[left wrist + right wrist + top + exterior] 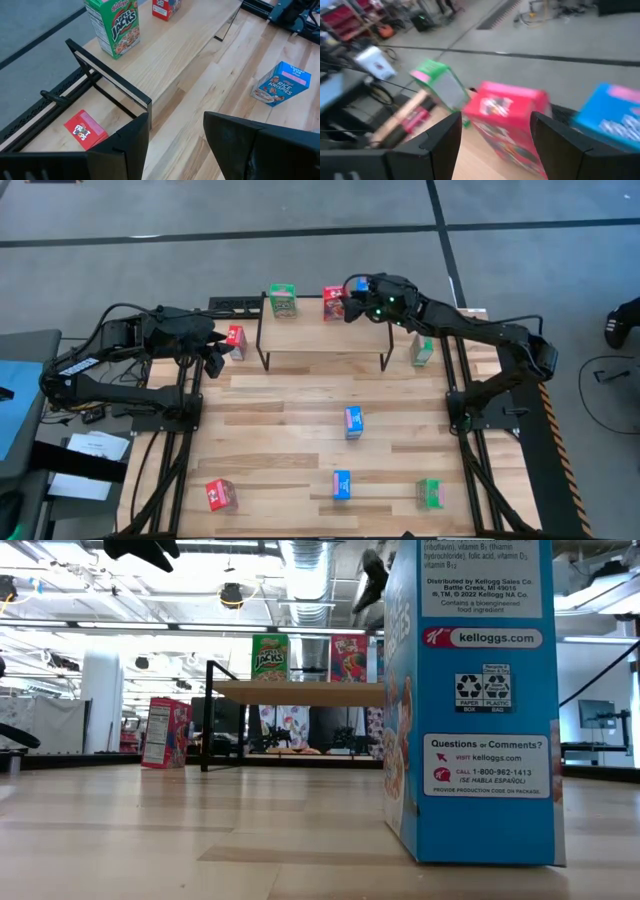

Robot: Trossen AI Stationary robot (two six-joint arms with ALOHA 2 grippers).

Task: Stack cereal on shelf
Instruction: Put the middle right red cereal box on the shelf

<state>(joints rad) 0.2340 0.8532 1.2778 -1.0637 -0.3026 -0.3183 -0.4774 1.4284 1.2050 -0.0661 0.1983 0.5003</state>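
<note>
The shelf (325, 335) stands at the table's far middle. A green cereal box (283, 300) and a red one (334, 303) stand upright on its wooden top, near the far edge. My right gripper (350, 308) hovers open just above and to the right of the red box (507, 125), which shows between its fingers in the right wrist view. A blue box (612, 120) shows beside the red one; what it rests on is hidden. My left gripper (212, 358) waits open to the left of the shelf, near a red box (86, 131) standing upright on the table.
Loose boxes lie on the table: blue (354, 421) in the middle, green (422, 352) right of the shelf, and red (221, 495), blue (342, 485) and green (430, 493) along the near edge. In the low view a blue box (470, 690) hides the shelf's right part.
</note>
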